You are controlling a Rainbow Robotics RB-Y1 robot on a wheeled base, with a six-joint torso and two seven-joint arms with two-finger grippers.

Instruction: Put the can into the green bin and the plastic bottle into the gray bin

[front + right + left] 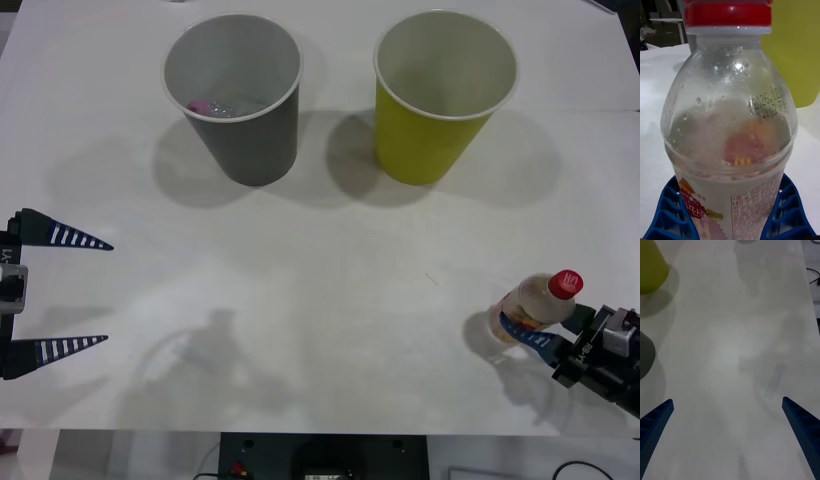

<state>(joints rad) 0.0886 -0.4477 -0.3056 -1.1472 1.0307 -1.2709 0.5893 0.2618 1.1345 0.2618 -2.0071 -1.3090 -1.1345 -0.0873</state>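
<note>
The small clear plastic bottle with red screw cap and printed white label [537, 304] is found at the near right of the white counter [330, 300], standing roughly upright with its cap leaning slightly toward the right. It is enclosed low on the body by the blue ribbed fingers [668, 213] of the right pincer [530, 335], which are closed to bottle width against the label on both sides; whether the base rests on the counter cannot be told.

The dark gray paper-cup-shaped bin [245, 110], judged the bottle's destination, is placed far-left of the bottle, well apart, with the yellow-green paper-cup-shaped bin [437, 100] lying between the two, on the nearer line. A small pink-tipped clear item [205, 106] is noted inside the gray bin. A diagonal carry past the green bin is therefore judged necessary.

The left pincer [60, 292] is held spread wide and empty at the near left edge.
</note>
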